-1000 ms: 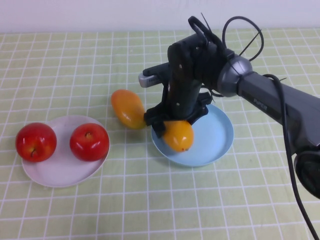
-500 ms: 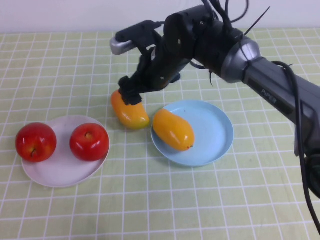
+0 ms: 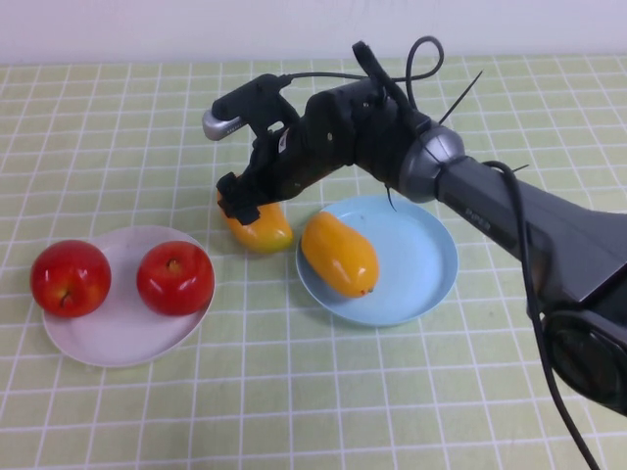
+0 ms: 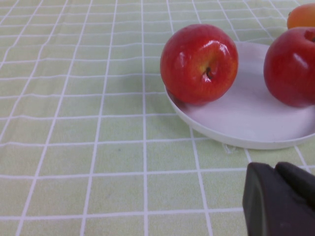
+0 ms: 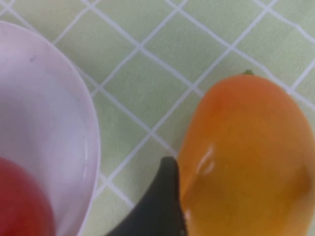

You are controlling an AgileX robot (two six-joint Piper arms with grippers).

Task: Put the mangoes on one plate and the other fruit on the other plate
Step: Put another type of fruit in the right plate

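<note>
One mango (image 3: 339,255) lies in the light blue plate (image 3: 431,257). The other mango (image 3: 265,229) lies on the cloth between the two plates. My right gripper (image 3: 252,203) is down over this mango, open, jaws straddling its far end. In the right wrist view one dark finger (image 5: 160,201) sits right beside the mango (image 5: 246,157). Two red apples (image 3: 70,277) (image 3: 174,277) rest on the white plate (image 3: 118,338). My left gripper (image 4: 283,196) is shut, low over the cloth near the white plate (image 4: 246,123) and the apples (image 4: 199,64).
A green checked cloth (image 3: 294,392) covers the table. The right arm (image 3: 509,211) reaches in from the right, over the blue plate's far edge. The white plate's rim (image 5: 74,123) lies close to the mango on the cloth.
The right gripper left the mango in the blue plate, rose and swung left, then came down over the mango on the cloth. The fruit has not shifted in the last half second.
</note>
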